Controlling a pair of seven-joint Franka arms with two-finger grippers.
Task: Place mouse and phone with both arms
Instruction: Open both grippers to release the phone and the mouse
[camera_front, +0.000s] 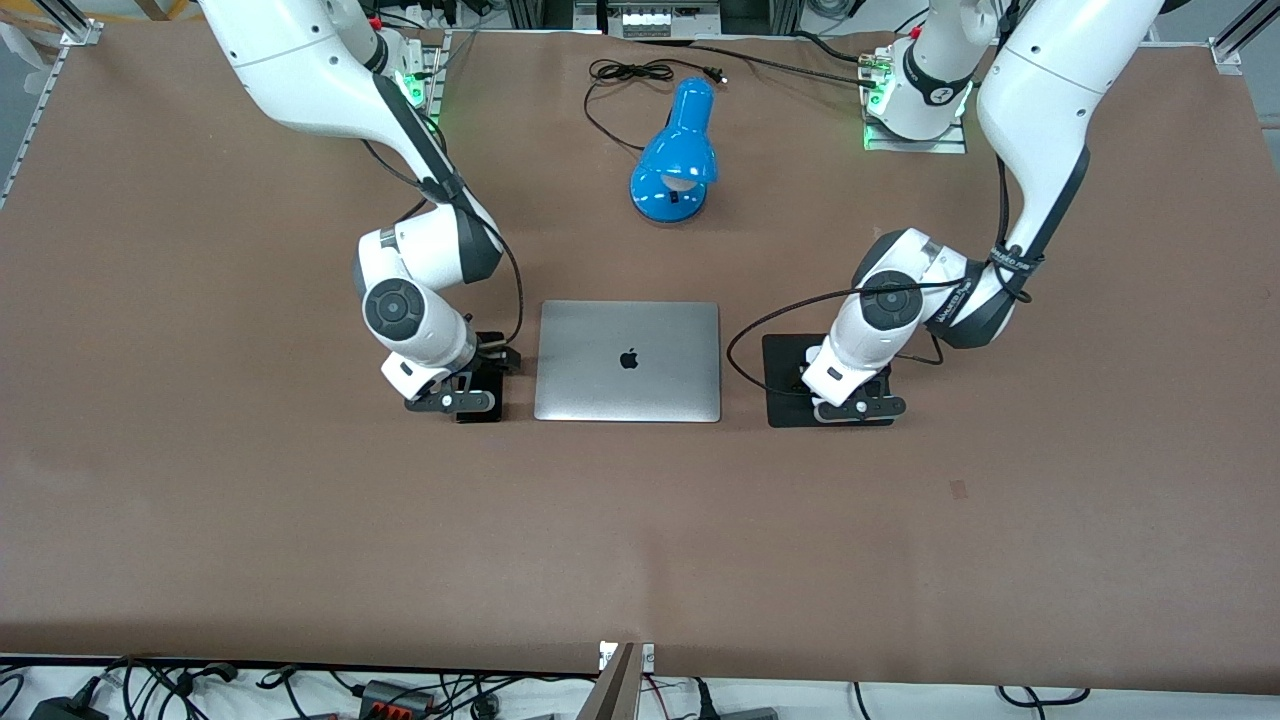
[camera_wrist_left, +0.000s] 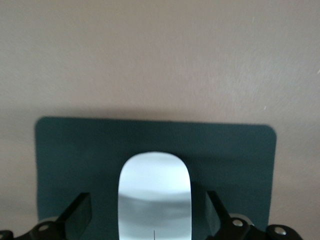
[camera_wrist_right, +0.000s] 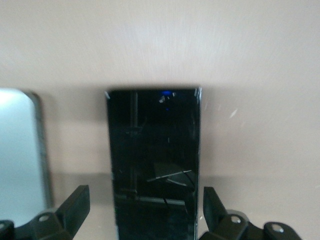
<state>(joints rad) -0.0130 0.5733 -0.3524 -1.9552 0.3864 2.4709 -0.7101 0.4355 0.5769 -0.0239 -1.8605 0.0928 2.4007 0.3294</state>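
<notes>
The white mouse (camera_wrist_left: 154, 192) lies on the black mouse pad (camera_wrist_left: 75, 150), beside the laptop toward the left arm's end of the table. My left gripper (camera_wrist_left: 150, 220) is open low over it, one finger on each side with a gap. In the front view the left gripper (camera_front: 860, 408) hides the mouse over the pad (camera_front: 785, 385). The black phone (camera_wrist_right: 152, 160) lies flat on the table beside the laptop, toward the right arm's end. My right gripper (camera_wrist_right: 145, 210) is open, fingers astride the phone without touching. In the front view the right gripper (camera_front: 455, 400) covers part of the phone (camera_front: 495, 380).
A closed silver laptop (camera_front: 628, 360) lies between the phone and the pad; its edge shows in the right wrist view (camera_wrist_right: 20, 150). A blue desk lamp (camera_front: 675, 160) with a black cord (camera_front: 620, 75) stands farther from the front camera. Brown table surface surrounds everything.
</notes>
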